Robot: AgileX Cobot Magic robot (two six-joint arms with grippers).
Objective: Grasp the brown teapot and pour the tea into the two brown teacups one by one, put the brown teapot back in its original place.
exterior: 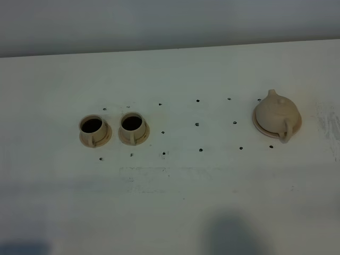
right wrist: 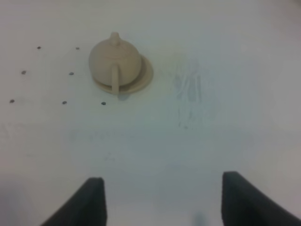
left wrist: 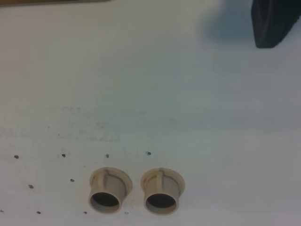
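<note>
Nearest, down at 6 o'clock of the tabletop (exterior: 175,212), finds the right end effector (right wrist: 163,178) released, fingers (right wrist: 94,200) spread wide with nothing between them, squared up on the brown teapot (right wrist: 115,60) straight ahead at 12 o'clock and well apart from it; reads as an opening ready for the pot's loop handle. Finds the left end effector (left wrist: 272,26) only as one dark edge in its wrist view, clenched and carrying nothing, well apart from the two brown teacups (left wrist: 108,190), probably to stay out of the pouring path. Farther in, toward 9 o'clock in the high view, places those teacups upright and just beside each other without touching, handles turned to 6 o'clock, mouths up and open to a spout from above. Looks dark inside both, yet cannot settle tea against plain shadow. At much the same depth, toward 3 o'clock, sets the teapot upright on the original place (right wrist: 146,77), a round coaster with its rim peeking out around the base; spout turned away toward 12 o'clock, handle toward 5 o'clock, so facing the right arm for an easy grasp. Gives no view of the contents under the teapot's closed top. Fits either the untouched start or the finished end of the task; cannot tell which.
</note>
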